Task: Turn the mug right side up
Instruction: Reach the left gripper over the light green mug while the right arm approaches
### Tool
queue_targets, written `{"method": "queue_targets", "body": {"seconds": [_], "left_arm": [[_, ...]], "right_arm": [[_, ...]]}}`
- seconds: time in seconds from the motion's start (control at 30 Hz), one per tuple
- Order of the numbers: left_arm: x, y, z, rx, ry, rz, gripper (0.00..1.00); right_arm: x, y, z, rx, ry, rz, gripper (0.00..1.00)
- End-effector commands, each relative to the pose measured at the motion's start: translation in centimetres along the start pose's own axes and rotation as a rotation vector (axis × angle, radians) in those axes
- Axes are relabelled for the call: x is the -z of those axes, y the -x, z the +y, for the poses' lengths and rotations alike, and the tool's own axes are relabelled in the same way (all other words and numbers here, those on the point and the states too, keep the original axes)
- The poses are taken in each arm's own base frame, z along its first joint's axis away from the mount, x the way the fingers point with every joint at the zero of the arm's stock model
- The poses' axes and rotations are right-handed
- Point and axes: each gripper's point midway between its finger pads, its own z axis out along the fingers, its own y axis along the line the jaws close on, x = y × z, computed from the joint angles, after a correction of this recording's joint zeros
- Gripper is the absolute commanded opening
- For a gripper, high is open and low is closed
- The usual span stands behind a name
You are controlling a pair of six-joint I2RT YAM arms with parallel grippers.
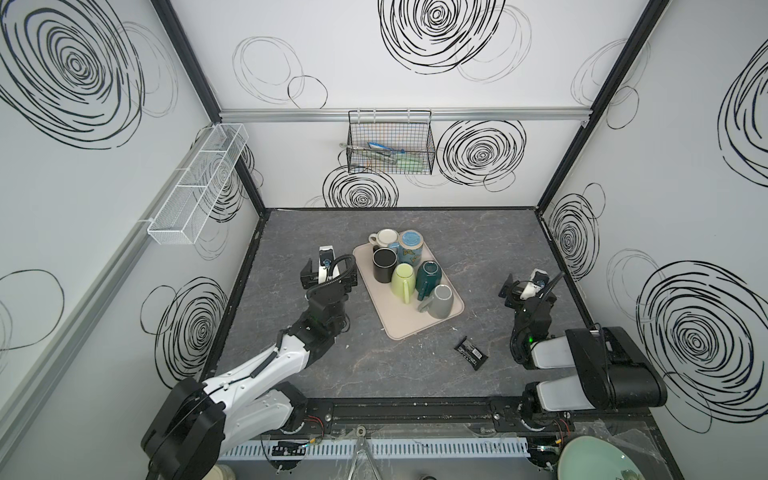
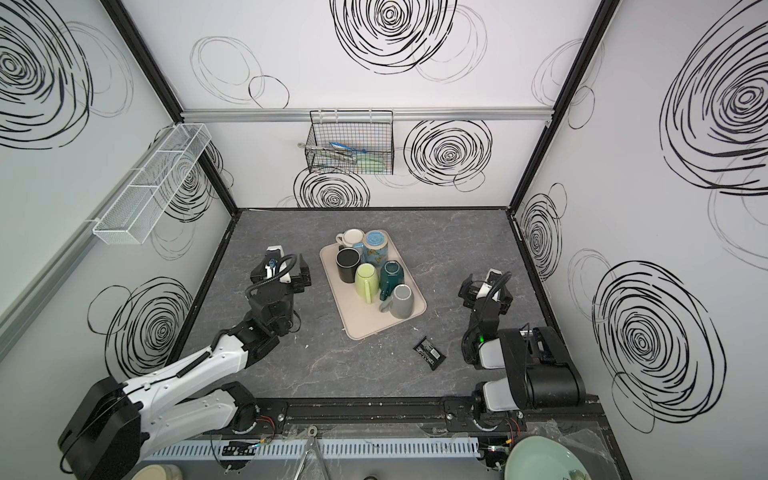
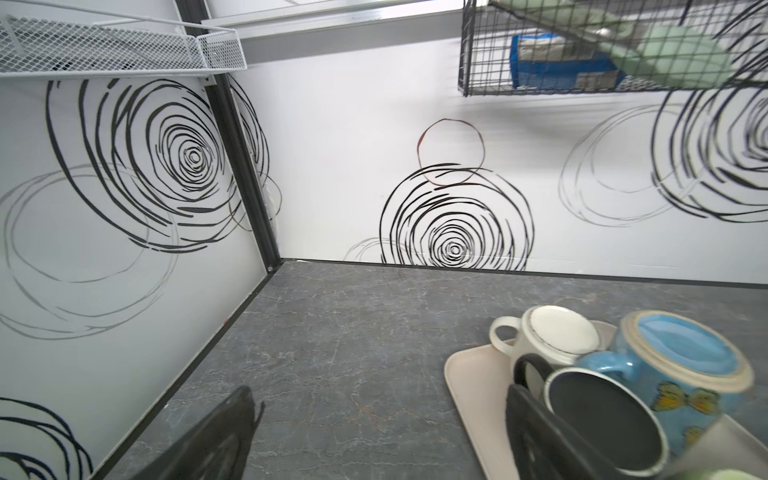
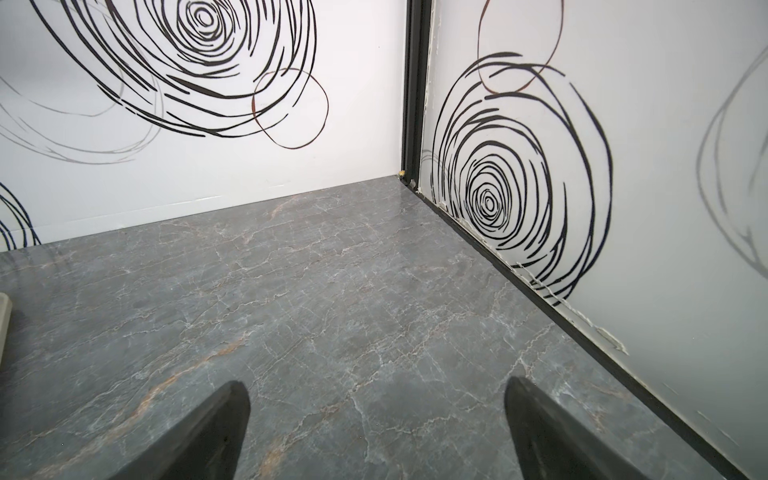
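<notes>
— Left of the tray [image 1: 399,326], just beside its rim: see the left gripper [image 1: 329,274], spread wide, gripping nothing. Same with the right gripper [image 1: 525,293], well apart over bare table [image 1: 374,374], wide and empty.

— Step in hand?

— Approach, apparently; no contact with any mug. Six crowded along the tray's back and right side. Bases up, seemingly, on the white mug [image 1: 386,237], blue mug [image 1: 411,245], lime mug [image 1: 403,280], teal mug [image 1: 430,276] and grey mug [image 1: 440,301]. Cannot tell for the black mug [image 1: 384,264], nearest the left gripper. Cannot single out the target either.

— Next move?

— Likely choosing one, closing across wall or handle, lifting clear, rolling the wrist over, setting down rim-up on the tray's bare near left part.

— Anything in the way?

— Tight packing: hardly any room for a finger between neighbours, so risk of toppling one. Also note a dark packet [image 1: 471,352] on the table near the tray's front corner and a wire basket [image 1: 390,145] on the back wall, neither across the likely path.
</notes>
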Motion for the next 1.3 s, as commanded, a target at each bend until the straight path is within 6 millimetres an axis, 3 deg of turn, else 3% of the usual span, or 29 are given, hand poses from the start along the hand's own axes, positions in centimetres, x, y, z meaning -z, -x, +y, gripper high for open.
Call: {"method": "queue_targets", "body": {"seconds": [0.0,0.1,0.2,0.3,0.43,0.53,0.73,1.0,1.1,1.27], "left_arm": [[1.2,0.8,-0.7,0.048,-0.021,0.013,0.96],[2.1,0.7,-2.0,0.036,-0.056,0.025,0.96],[2.7,0.3,-3.2,0.013,-0.081,0.052,0.96],[3.2,-0.4,-4.4,0.016,-0.129,0.090,0.96],[3.8,-1.4,-5.5,0.037,-0.202,0.151,0.96],[4.4,-2.0,-5.7,0.051,-0.242,0.185,0.96],[6.1,-2.7,-6.4,0.093,-0.357,0.254,0.96],[6.7,-4.7,-7.6,0.076,-0.411,0.363,0.96],[7.0,-5.2,-8.9,0.061,-0.457,0.408,0.96],[8.1,-5.1,-12.7,0.059,-0.637,0.454,0.96]], "right_arm": [[-0.2,1.7,0.0,-0.007,-0.012,-0.056,1.00],[-0.8,1.9,0.2,0.003,-0.006,-0.037,1.00],[-2.5,5.3,-0.8,0.021,-0.185,-0.004,1.00],[-4.2,7.9,0.9,-0.033,-0.132,0.096,1.00],[-3.6,9.1,2.8,-0.121,-0.059,0.143,1.00],[-2.5,8.9,3.5,-0.213,0.011,0.154,1.00],[0.7,7.3,7.1,-0.242,0.260,0.316,1.00],[4.9,4.8,8.4,-0.360,0.442,0.445,1.00],[5.9,3.9,8.1,-0.389,0.487,0.475,1.00],[8.1,3.3,9.1,-0.421,0.594,0.496,1.00]]}}
